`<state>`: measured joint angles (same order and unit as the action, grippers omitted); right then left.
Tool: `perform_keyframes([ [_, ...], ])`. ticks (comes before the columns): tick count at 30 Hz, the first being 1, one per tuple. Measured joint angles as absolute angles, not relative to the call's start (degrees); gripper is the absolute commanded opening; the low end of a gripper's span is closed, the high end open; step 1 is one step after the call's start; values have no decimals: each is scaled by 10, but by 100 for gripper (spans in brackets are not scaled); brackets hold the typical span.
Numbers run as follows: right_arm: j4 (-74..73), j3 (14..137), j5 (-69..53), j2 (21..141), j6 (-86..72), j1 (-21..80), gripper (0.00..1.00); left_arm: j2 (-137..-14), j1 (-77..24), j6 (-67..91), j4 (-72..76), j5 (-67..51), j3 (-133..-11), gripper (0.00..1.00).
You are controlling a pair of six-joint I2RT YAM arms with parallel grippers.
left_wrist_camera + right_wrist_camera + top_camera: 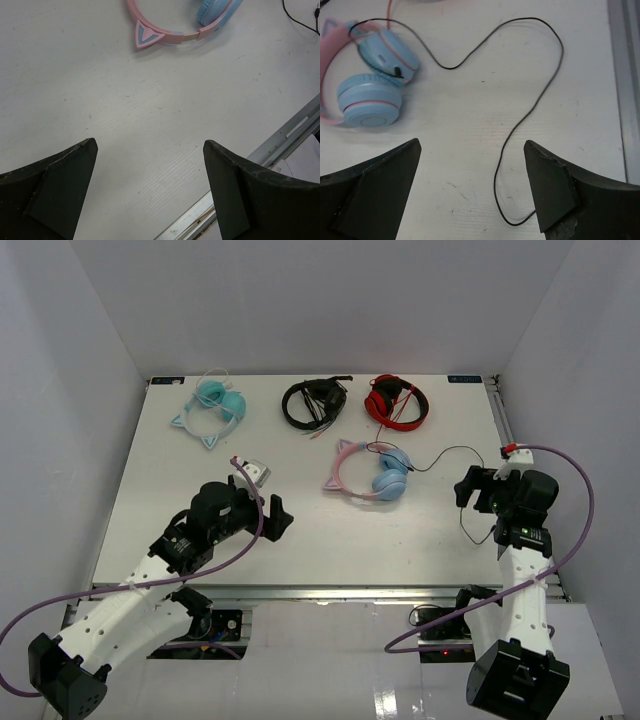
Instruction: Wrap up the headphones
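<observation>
- Seeing headphones (368, 472) ahead of our wide-open left claw (150, 144): one pink band (167, 36), two round blue cups (370, 102).
- Our right claw (471, 144), also wide, faces one thin black cable (530, 107).

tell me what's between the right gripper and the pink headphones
Only the thin black cable, looping loose over bare table from the headphones toward the right gripper. The right wrist view shows it best.

White left arm (130, 605) and right arm (525, 595), black joints, black wedge-shaped gripper fingers (55, 185), looping purple cables (591, 495)
</observation>
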<state>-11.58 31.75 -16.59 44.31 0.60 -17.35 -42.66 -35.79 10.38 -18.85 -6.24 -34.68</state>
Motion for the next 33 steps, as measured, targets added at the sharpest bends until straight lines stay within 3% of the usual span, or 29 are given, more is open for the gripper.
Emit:
perform_keyframes([
  [6, -179, 323, -402, 441, 209, -175, 91, -444, -358, 129, -173, -86, -347, 98],
  [9, -201, 337, -483, 461, 276, -175, 99, -496, -358, 163, -154, -112, -354, 98],
  [13, -202, 338, -566, 522, 318, -175, 95, -729, -358, 224, -193, -157, -523, 96],
  [17, -212, 333, -583, 523, 344, -178, 94, -929, -358, 241, -224, -154, -714, 88],
  [22, -209, 324, -610, 491, 351, -185, 95, -1093, -360, 227, -288, -101, -899, 78],
  [33, -209, 324, -615, 485, 349, -199, 95, -1294, -377, 181, -380, -2, -1060, 55],
])
